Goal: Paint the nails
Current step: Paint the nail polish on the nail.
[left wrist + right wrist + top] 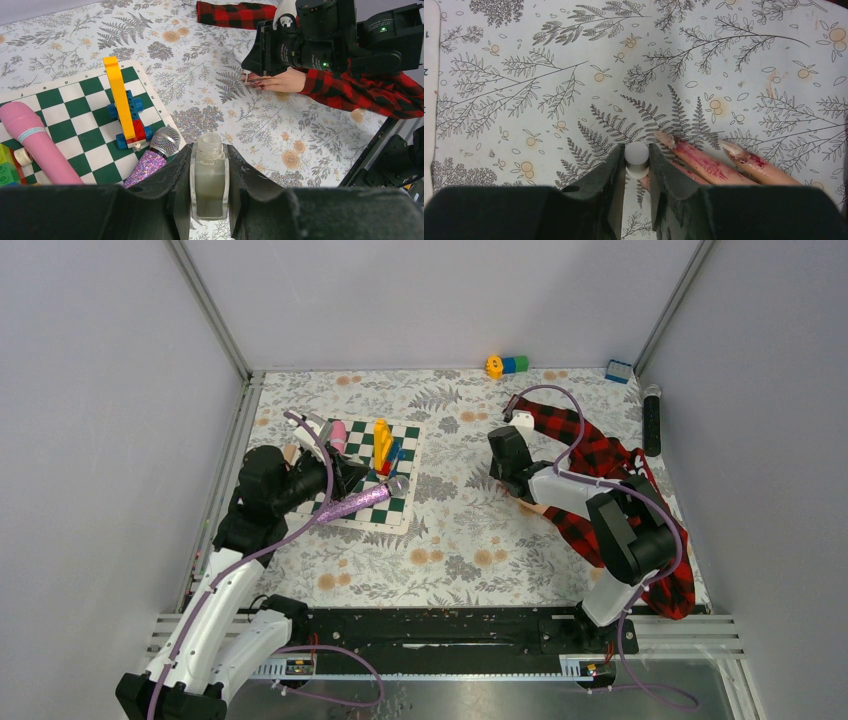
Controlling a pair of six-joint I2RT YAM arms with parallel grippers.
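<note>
My left gripper (209, 156) is shut on a small clear glass polish bottle (209, 177). The bottle stands upright with its neck uncapped, above the checkered mat's edge. My right gripper (636, 161) is shut on a white round brush cap (636, 156), low over the floral cloth at the dummy hand's fingertips. The brush itself is hidden under the cap. The pale dummy hand (282, 80) lies flat, wearing a red-and-black plaid sleeve (600, 455). Its fingers (704, 162) are smeared red, and the pointed nails (664, 137) sit just right of my right jaws. From the top view my right gripper (508, 472) covers the hand.
A green checkered mat (400, 502) holds a glittery purple microphone (150, 162), a pink microphone (30, 140) and a yellow-blue block toy (122, 100). Toy blocks (507, 365) and a blue block (619, 370) lie at the back wall. A black cylinder (652, 420) lies at the right.
</note>
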